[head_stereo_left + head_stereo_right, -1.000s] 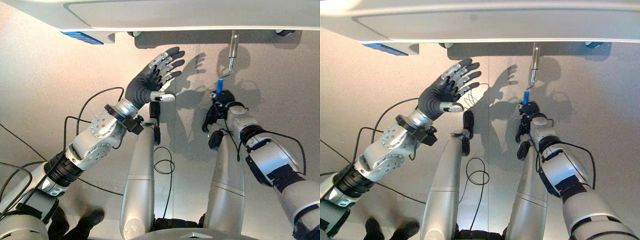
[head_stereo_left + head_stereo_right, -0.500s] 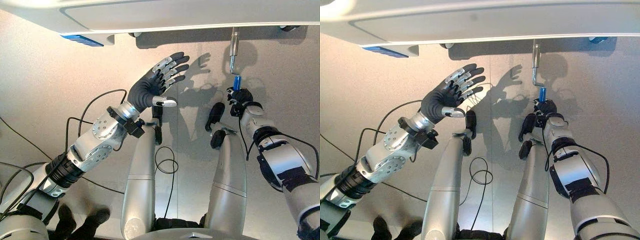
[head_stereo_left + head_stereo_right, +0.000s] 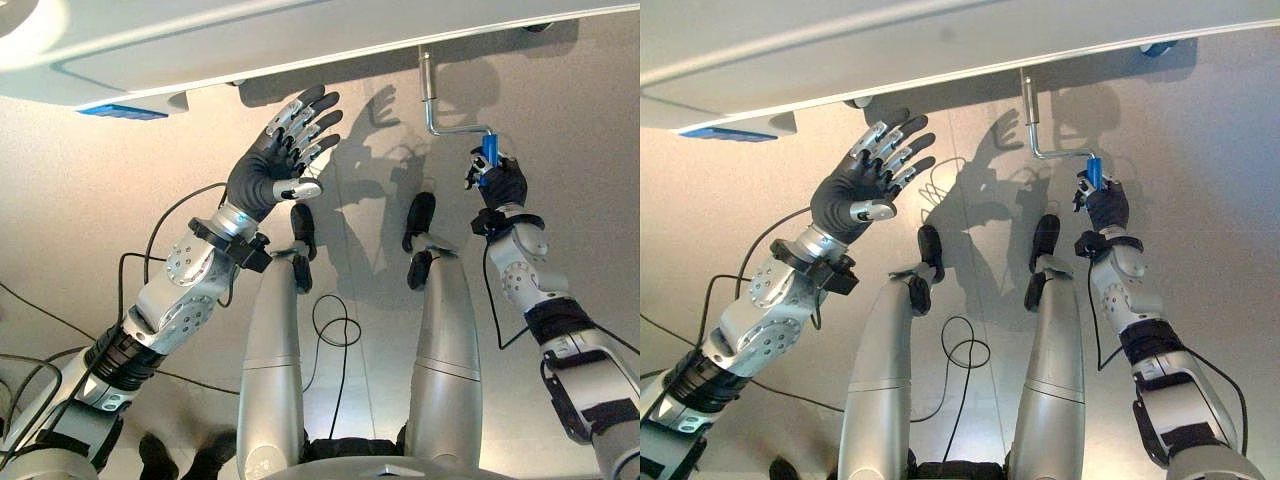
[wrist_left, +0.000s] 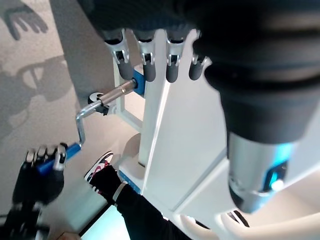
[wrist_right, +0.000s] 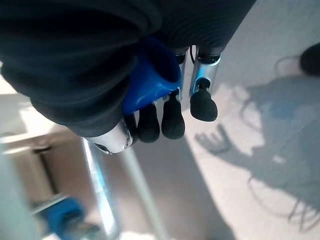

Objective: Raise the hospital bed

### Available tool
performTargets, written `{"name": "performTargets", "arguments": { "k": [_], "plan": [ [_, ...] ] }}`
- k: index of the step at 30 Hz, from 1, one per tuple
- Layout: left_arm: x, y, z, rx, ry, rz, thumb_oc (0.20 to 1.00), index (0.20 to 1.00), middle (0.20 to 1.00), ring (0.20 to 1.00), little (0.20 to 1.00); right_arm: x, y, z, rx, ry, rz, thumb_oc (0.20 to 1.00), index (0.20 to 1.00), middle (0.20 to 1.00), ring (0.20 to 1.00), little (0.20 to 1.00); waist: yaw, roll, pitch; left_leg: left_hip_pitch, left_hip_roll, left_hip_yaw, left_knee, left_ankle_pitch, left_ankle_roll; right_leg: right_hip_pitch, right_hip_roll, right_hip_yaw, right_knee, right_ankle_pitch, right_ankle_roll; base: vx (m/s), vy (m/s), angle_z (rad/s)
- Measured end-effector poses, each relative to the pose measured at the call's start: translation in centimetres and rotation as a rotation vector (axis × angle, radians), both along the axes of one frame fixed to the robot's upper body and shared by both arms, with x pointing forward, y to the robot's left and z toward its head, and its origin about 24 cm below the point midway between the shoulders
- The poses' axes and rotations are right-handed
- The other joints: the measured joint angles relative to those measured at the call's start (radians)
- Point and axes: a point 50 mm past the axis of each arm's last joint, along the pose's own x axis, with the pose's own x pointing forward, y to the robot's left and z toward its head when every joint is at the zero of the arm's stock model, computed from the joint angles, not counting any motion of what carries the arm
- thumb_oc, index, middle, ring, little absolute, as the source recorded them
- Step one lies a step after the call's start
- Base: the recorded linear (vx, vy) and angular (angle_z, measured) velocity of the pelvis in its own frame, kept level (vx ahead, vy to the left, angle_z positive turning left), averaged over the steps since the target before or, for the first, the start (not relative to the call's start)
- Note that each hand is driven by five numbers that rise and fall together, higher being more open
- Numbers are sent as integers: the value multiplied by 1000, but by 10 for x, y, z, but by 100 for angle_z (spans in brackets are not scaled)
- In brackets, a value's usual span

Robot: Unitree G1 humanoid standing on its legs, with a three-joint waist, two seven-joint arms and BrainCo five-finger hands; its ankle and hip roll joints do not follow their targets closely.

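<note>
Blue grip of the bent silver metal crank under the white hospital bed frame is clenched by right hand; left hand is held spread, empty, near the frame

The hospital bed is white, with a blue patch on its lower edge. The crank is bare silver metal, its grip bright blue (the same blue shows inside the right hand, whose cover is dark and ribbed). The floor is pale beige-grey. A person's shoe is white with red and black.
</note>
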Motion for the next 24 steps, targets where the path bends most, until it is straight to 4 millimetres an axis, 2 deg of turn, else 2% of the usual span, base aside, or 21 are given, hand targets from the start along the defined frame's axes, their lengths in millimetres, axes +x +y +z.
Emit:
{"name": "performTargets", "arguments": {
  "k": [7,15,17,21,24],
  "plan": [
    [0,15,7,-40,-17,79,1000,1000,1000,1000,1000,-14,7,7,-6,-52,37,200,200,200,200,200,-13,-3,0,-1,1,-2,-3,-1,-1,4,3,-2,-14,2,6,0,0,0],
    [-5,16,6,-38,-17,78,1000,1000,1000,1000,1000,-26,10,10,-24,-70,77,200,200,200,200,200,-13,-13,1,-4,-1,-18,3,-2,1,21,3,-11,-27,6,12,0,0,0],
    [-6,18,7,-45,-18,90,1000,1000,1000,1000,1000,-29,18,12,-25,-78,113,200,200,200,200,200,-13,-16,1,-7,-1,-20,6,-2,1,21,4,-13,-27,7,13,0,0,0],
    [-7,21,9,-53,-26,104,1000,1000,1000,1000,1000,-40,44,18,-54,-91,273,200,200,200,200,200,-20,-22,1,-13,0,-23,12,-1,4,23,4,-19,-31,12,15,0,0,0],
    [-7,21,10,-51,-25,109,1000,1000,1000,1000,1000,-40,56,18,-53,-81,341,200,200,200,200,200,-21,-31,1,-13,1,-26,14,-1,4,28,4,-23,-32,13,14,0,0,0]
  ]
}}
